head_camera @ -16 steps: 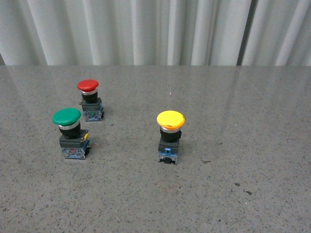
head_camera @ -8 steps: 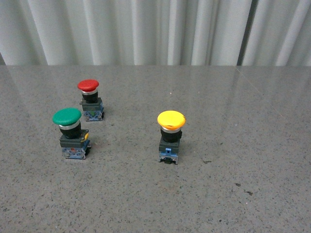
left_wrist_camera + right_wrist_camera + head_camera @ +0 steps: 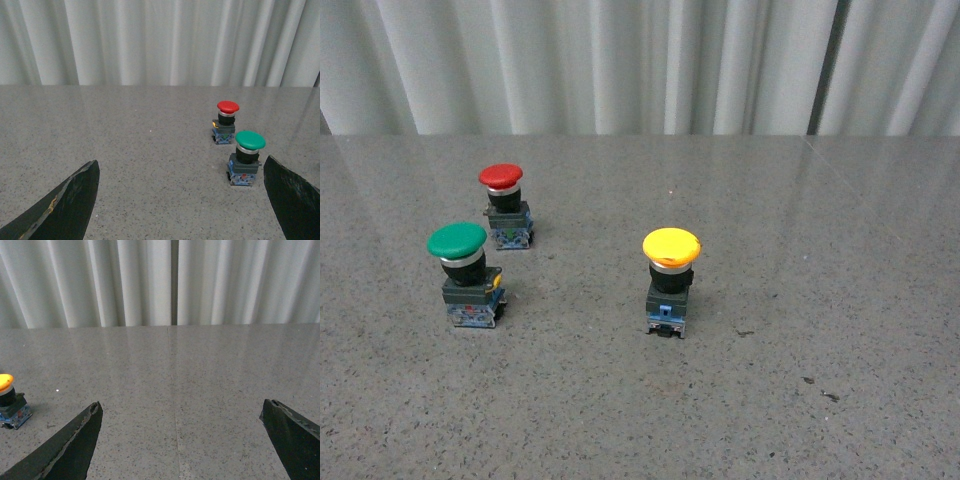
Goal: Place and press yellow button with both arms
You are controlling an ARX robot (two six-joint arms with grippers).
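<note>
Three push-buttons stand upright on the broad grey speckled stone table (image 3: 800, 420), with pale pleated curtains (image 3: 640, 60) behind it. Neither arm shows in the front view; each wrist view shows only the two dark finger blades of its own gripper. The left gripper (image 3: 182, 205) is spread wide with nothing between its blades, and the right gripper (image 3: 180, 445) is likewise wide open and empty. Next in size, the green mushroom-capped button (image 3: 466, 275) sits toward the left of the table, with the smaller red-capped button (image 3: 505, 205) just behind it and near it. The yellow button with its round mushroom cap, silver collar, black neck and grey-blue block base (image 3: 669, 283) stands alone near the middle, well apart from the other two; the right wrist view catches it at the picture's edge. It looks small, light and rigid, top-heavy under the wide cap, so a sideways nudge could tip or slide it on the smooth stone. The squarish base seems the best place to grip, across its flat sides and low down, leaving the glossy, rounded cap free for the other arm to press straight down.
</note>
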